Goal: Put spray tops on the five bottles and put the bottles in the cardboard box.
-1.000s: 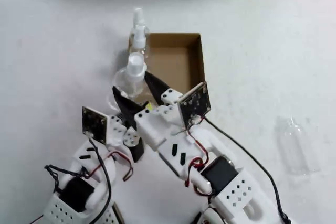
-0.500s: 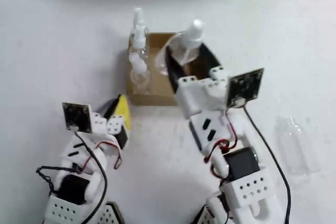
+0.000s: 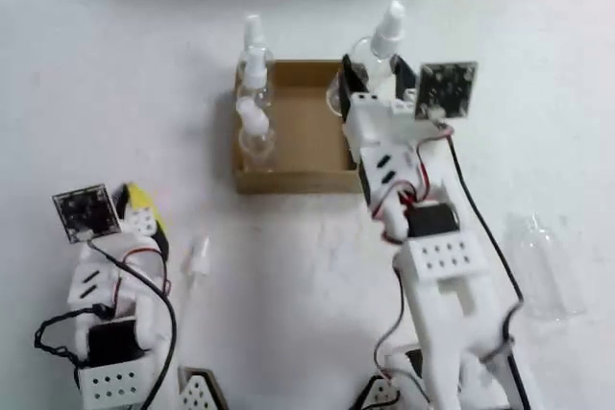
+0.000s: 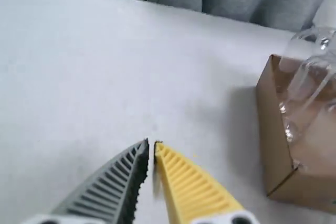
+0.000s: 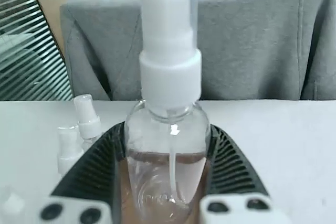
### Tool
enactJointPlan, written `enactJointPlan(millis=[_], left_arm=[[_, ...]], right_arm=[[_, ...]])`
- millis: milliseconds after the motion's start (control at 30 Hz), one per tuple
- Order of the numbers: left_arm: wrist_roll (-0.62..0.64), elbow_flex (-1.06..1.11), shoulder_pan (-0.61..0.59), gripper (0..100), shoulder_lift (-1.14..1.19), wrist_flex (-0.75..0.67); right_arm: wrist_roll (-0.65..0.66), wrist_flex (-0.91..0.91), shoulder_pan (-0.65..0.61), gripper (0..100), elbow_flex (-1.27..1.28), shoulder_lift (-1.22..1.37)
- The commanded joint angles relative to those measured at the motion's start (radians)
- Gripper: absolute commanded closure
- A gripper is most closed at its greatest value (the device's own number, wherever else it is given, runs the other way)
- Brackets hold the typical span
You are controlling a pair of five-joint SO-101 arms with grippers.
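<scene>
At the cardboard box's point(image 3: 298, 180) far right corner, my right claw point(image 3: 373, 74) gripped a clear spray-topped bottle point(image 5: 168, 129) upright, the arm stretched forward. Three capped bottles point(image 3: 255, 93) stood along the box's left wall. My left claw point(image 4: 151, 147), all but closed on nothing, hung low over the worktop point(image 3: 144, 93), well left of the box, arm folded back.

capped bottles point(image 3: 253, 130): 4 | bare bottle point(image 3: 540, 271): 1 (five in all) | loose spray top point(image 3: 197, 258): 1 | cardboard box point(image 3: 298, 180): 1
</scene>
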Motion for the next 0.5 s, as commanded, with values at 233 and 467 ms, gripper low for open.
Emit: enactJointPlan(millis=[233,467], left_arm=[[-0.012,-0.002,0.07,98,-0.01,0.127],[-0.012,-0.002,0.067,98,-0.01,0.127]], right_arm=[[-0.009,-0.114,0.013,98.4,-0.236,0.332],[-0.008,-0.165,0.012,98.4,-0.305,0.503]])
